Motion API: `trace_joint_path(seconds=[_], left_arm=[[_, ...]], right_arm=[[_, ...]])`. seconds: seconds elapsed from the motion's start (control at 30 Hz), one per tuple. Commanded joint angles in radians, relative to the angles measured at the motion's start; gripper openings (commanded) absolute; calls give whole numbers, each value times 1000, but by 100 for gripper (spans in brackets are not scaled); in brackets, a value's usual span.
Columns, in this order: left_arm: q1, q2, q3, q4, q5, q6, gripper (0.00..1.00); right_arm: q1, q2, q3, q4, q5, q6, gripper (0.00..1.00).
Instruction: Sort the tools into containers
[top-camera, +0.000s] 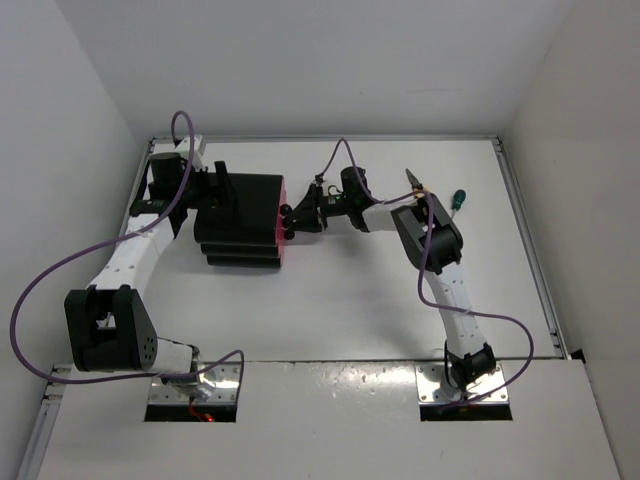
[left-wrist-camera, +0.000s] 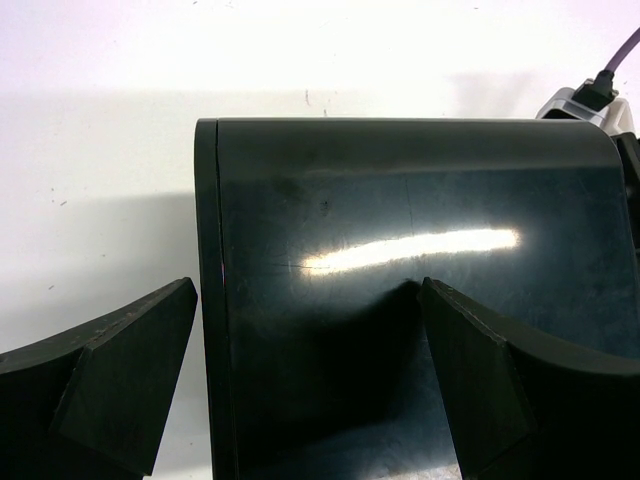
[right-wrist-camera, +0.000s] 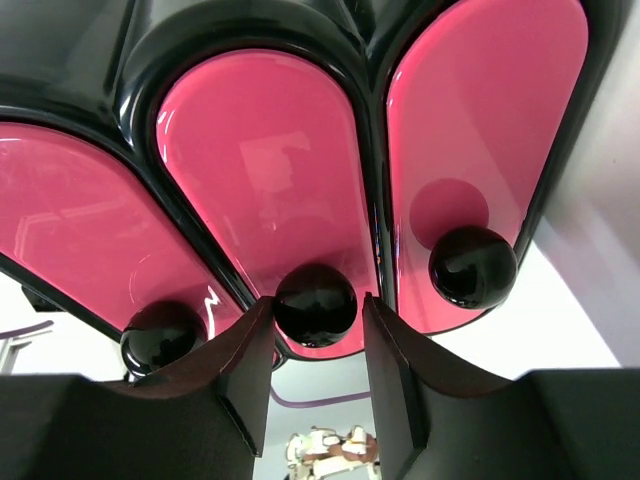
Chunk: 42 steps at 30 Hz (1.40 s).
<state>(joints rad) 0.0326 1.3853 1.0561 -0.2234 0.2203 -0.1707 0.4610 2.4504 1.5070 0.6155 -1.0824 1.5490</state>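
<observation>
The black cabinet (top-camera: 240, 222) stands at the back left of the table, its three pink drawers (top-camera: 283, 222) facing right, all shut. My right gripper (top-camera: 296, 214) has its fingers on either side of the middle drawer's black knob (right-wrist-camera: 315, 292); the left finger touches it and the right is a sliver off. My left gripper (top-camera: 216, 190) is open over the cabinet's top, one finger (left-wrist-camera: 130, 370) past its edge. A slender orange-brown tool (top-camera: 412, 181) and a green-handled tool (top-camera: 458, 199) lie at the back right.
White walls close the table at the back and on both sides. The right arm's elbow (top-camera: 432, 238) hangs just in front of the two tools. Purple cables loop from both arms. The two other knobs (right-wrist-camera: 472, 265) (right-wrist-camera: 162, 335) flank my right gripper (right-wrist-camera: 318, 312).
</observation>
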Motion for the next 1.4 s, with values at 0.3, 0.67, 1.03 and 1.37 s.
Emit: trace_joint_path(seconds=[0.3, 0.67, 1.03, 1.37], left_arm=[[1, 43, -64, -174, -42, 42, 100], [1, 34, -64, -174, -42, 42, 100], [1, 34, -64, -174, -42, 42, 100], [1, 34, -64, -174, -42, 42, 100]], right_arm=[[19, -1, 13, 90, 12, 29, 18], [-85, -129, -172, 124, -25, -3, 14], [-200, -192, -307, 133, -80, -41, 14], [-243, -202, -337, 75, -108, -102, 14]])
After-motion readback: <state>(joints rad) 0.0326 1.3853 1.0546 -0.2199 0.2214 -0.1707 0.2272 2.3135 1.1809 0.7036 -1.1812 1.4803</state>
